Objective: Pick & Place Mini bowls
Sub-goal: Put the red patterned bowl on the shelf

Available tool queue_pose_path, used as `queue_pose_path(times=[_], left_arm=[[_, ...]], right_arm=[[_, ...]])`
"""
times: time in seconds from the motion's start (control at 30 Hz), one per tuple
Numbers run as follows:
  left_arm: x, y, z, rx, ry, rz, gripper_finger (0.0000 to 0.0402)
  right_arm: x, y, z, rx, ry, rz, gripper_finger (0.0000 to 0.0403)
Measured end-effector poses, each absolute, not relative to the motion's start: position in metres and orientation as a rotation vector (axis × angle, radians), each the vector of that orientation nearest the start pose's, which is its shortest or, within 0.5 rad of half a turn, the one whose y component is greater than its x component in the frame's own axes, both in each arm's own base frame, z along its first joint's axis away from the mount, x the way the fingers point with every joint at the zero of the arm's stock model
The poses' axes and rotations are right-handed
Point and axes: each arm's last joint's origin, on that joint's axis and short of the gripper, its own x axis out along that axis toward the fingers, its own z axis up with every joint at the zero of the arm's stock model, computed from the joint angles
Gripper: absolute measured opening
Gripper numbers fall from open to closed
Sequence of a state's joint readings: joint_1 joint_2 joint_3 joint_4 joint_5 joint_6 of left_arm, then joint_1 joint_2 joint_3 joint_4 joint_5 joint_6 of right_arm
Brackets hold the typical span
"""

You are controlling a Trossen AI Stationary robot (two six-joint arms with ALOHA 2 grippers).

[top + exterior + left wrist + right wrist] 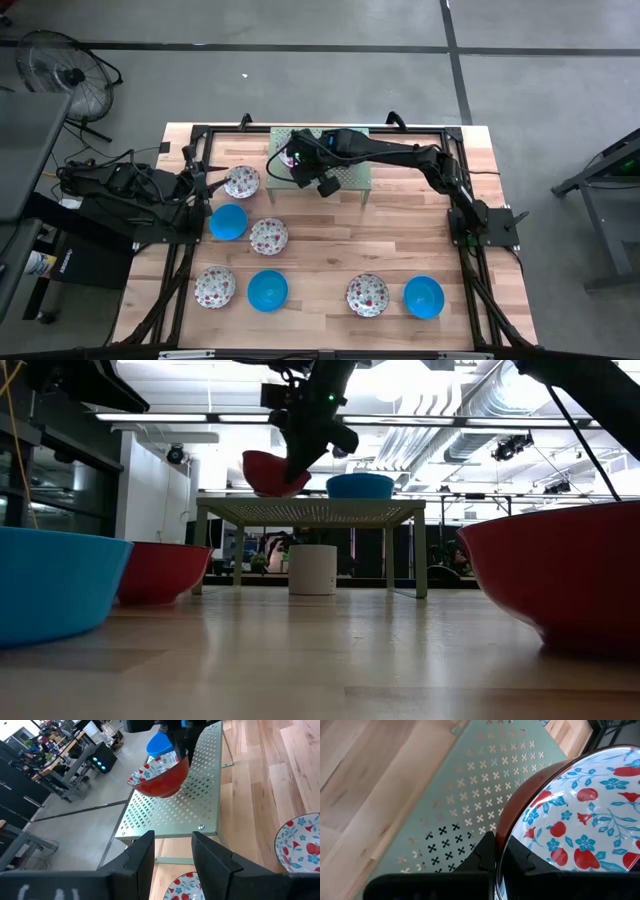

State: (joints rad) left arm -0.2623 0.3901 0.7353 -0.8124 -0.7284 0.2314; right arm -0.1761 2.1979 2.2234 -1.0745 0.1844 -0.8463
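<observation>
The pale wooden plank table (330, 255) is carrying everything. Toward its far edge the pale green perforated metal rack (352, 178) is standing on four legs. The dark right arm (410, 156) is reaching across over the rack, and the dark left arm (140, 190) is waiting at the table's left side. Seven small round bowls are sitting on the wood: four white floral-speckled bowls (268, 236) and three solid bright blue bowls (267, 290). Another blue bowl (360, 485) is resting on the rack. The right gripper (498, 851) is pinching the rim of a red-bottomed floral bowl (161, 772), holding it tilted just above the rack's left end. The left gripper (172, 851) is hanging partly open, gripping nothing.
</observation>
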Motion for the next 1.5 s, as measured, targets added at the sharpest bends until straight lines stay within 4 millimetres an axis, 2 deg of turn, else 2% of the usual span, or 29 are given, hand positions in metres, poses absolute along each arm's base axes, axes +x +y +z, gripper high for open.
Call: queue_pose_path(times=[0.67, 0.87, 1.07, 1.5], left_arm=[[0.069, 0.002, 0.303, 0.446, 0.467, 0.414, 0.0127], [0.069, 0.002, 0.303, 0.446, 0.467, 0.417, 0.0127], [0.068, 0.002, 0.303, 0.448, 0.467, 0.422, 0.0127], [0.068, 0.002, 0.303, 0.449, 0.467, 0.427, 0.0127]], right_arm=[[0.456, -0.095, 0.299, -0.817, 1.119, 0.222, 0.0], [0.459, -0.096, 0.29, -0.84, 1.142, 0.252, 0.0], [0.46, -0.097, 0.29, -0.888, 1.155, 0.242, 0.0001], [0.459, -0.098, 0.29, -0.918, 1.173, 0.229, 0.0029]])
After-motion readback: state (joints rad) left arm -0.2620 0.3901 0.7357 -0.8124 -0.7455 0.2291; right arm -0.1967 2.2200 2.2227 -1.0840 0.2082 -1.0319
